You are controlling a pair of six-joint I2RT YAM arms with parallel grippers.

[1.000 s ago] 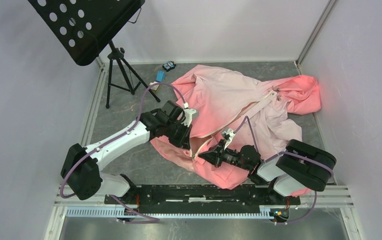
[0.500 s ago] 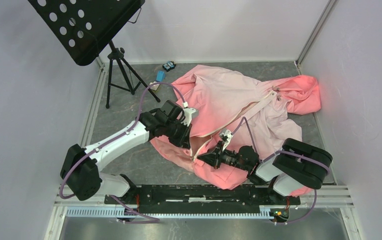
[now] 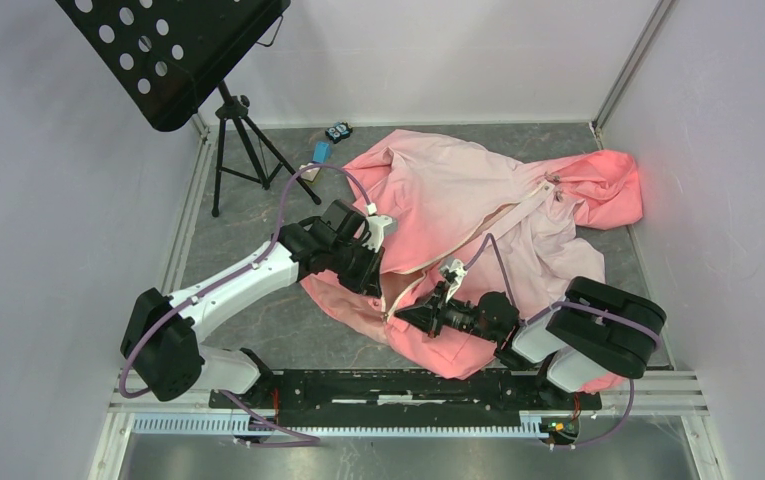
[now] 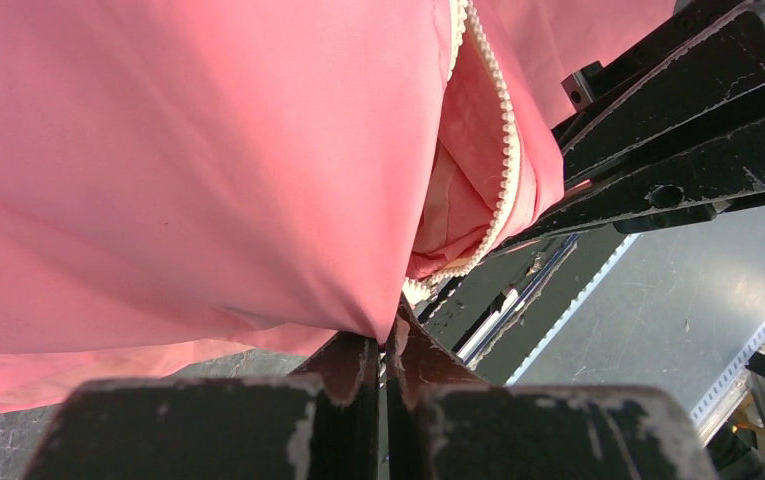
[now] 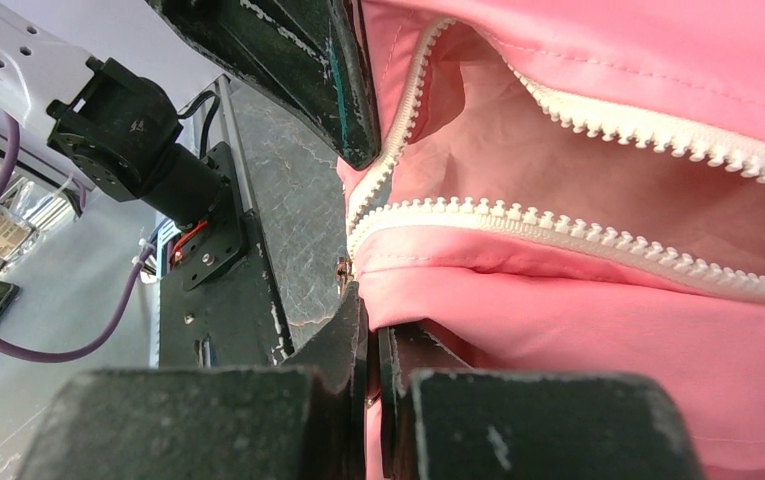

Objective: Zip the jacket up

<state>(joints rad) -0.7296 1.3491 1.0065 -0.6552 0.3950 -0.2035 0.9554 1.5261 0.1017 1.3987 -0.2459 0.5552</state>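
- The table (image 3: 258,330) is a grey, marbled surface walled in by pale panels, with a black rail along its near edge.
- The jacket (image 3: 458,195) lies crumpled over the right half of the table. It reaches from the middle of the far edge down to the near edge by the right arm's base.
  - Its hood is bunched toward the far right corner and is a strong coral.
  - The broad middle panel fades to pale pink, and the hem at the near edge turns coral again.
  - The cloth is thin and smooth, thrown into soft folds.
- A black music stand (image 3: 173,50) with a perforated desk stands on a tripod in the far left corner, clear of the jacket.
- The left arm (image 3: 248,275) reaches diagonally from the near left to the jacket's near left edge. The right arm (image 3: 568,335) bends in low from the near right across the hem.
- The zipper (image 3: 513,215) is a cream-white strip running diagonally from the near hem up toward the hood.
  - In the right wrist view its two toothed rows gape apart, showing pale lining.
  - They draw close only at the bottom end.
- The left gripper (image 4: 383,345) has its fingers pressed together, pinching a fold of pink cloth just beside the zipper's lower end.
- The right gripper (image 5: 366,310) is likewise clamped tight on the jacket's hem corner, right under the bottom of the zipper. The two grippers are close together.
- Two small blue objects (image 3: 328,142) lie at the far edge, just left of the jacket.
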